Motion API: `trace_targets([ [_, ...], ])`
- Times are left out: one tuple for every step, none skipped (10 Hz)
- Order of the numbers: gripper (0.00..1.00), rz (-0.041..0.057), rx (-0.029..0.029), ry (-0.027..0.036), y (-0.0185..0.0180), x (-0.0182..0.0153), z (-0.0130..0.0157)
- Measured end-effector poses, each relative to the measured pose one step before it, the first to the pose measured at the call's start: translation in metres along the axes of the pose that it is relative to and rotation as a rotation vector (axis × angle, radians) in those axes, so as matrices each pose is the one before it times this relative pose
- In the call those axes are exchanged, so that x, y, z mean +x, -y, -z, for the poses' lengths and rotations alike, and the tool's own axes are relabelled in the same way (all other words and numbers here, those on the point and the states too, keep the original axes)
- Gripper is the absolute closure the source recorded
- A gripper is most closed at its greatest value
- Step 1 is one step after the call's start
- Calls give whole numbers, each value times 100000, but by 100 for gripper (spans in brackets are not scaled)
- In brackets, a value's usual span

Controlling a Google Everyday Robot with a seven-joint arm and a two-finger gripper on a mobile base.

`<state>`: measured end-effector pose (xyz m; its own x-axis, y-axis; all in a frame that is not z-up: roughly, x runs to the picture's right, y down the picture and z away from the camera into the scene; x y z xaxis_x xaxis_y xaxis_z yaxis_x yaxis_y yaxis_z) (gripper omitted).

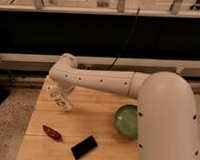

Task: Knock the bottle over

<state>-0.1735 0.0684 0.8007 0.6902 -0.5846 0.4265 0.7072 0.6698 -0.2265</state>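
The bottle [65, 103] is a small whitish object with dark markings at the far left of the wooden table [100, 107]. It appears tilted, leaning to the left. My gripper [57, 94] hangs below the arm's bent wrist [65, 68], right at the bottle's upper right and seemingly touching it. Gripper and bottle blend together, so the line between them is unclear.
A green bowl [127, 121] sits at the table's right, partly behind my arm's large white shell [166, 122]. A red pepper-like object [52, 133] and a flat black object [84, 147] lie near the front left. A dark wall and rail run behind the table.
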Motion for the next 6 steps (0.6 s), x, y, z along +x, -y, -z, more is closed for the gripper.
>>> trace_targets([
  [99, 662, 466, 116, 236, -73, -121],
  [99, 863, 380, 1017, 455, -346, 8],
  [99, 403, 247, 797, 240, -97, -15],
  [99, 328, 418, 412, 282, 172, 49],
  [99, 611, 129, 517, 91, -210, -65],
  [99, 458, 269, 619, -101, -115, 21],
])
